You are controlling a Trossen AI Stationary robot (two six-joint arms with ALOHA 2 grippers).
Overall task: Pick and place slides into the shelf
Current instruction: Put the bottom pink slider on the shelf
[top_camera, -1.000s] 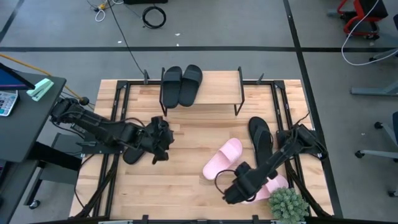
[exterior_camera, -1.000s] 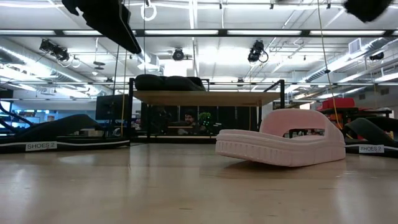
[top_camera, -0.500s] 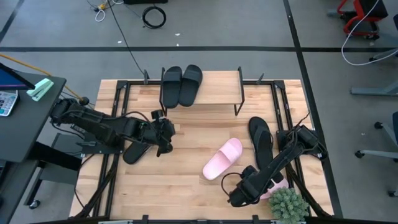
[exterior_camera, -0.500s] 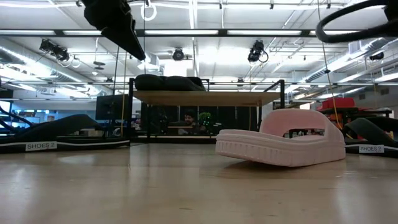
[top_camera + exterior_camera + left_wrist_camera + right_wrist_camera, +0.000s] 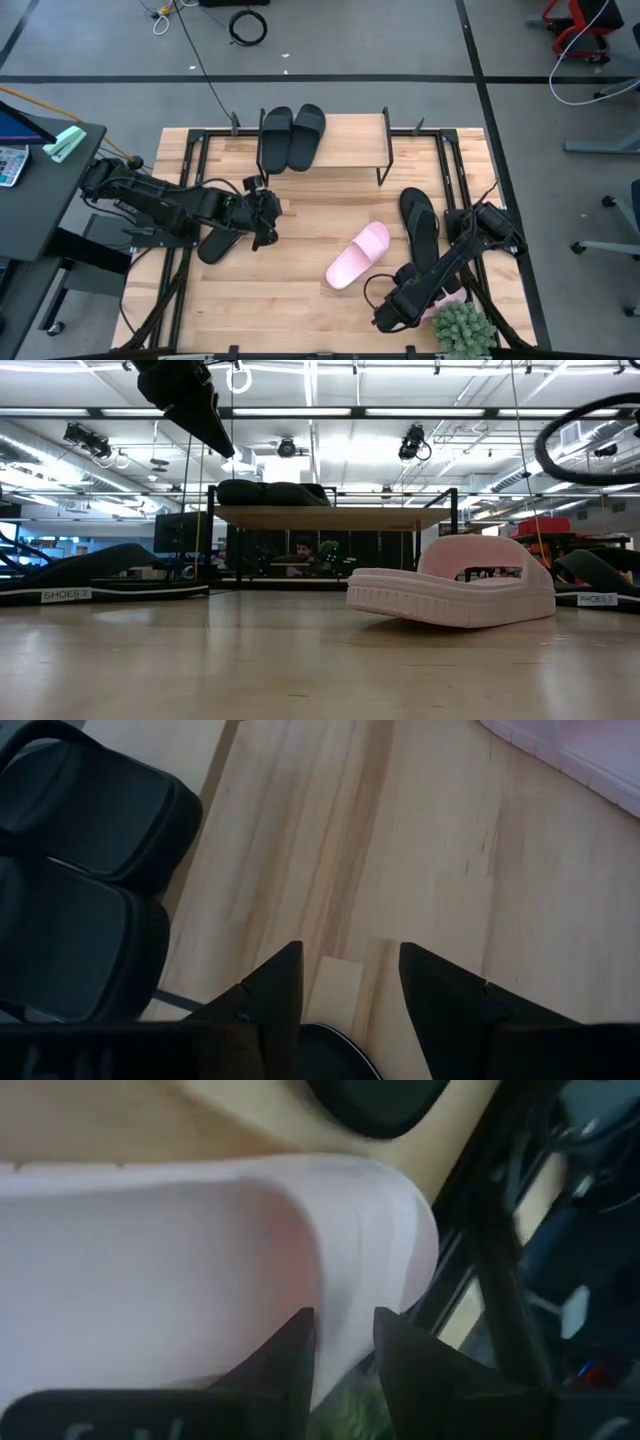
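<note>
From above, two black slides (image 5: pixel 290 136) lie on the shelf (image 5: pixel 345 142) at the table's (image 5: pixel 300 290) far edge. The left gripper (image 5: pixel 262 215) hangs over a black slide (image 5: pixel 215 243) at mid-left. A pink slide (image 5: pixel 358 254) lies centre-right beside another black slide (image 5: pixel 418 224). The right gripper (image 5: pixel 392 310) is at the near right over the second pink slide (image 5: pixel 446 296), beside a plant (image 5: pixel 463 328).

In the low view, the pink slide (image 5: pixel 455 595) sits before the shelf (image 5: pixel 330 515).

The left wrist view shows its fingers (image 5: pixel 275 990) apart above bare wood.

The right wrist view shows its fingers (image 5: pixel 285 1355) a little apart against the pink slide (image 5: pixel 170 1270), not clamping it.

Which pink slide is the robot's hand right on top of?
The pink slide at the table's right front corner, beside the plant. The right gripper sits over it, fingers around its edge. The other pink slide lies free mid-table.
</note>
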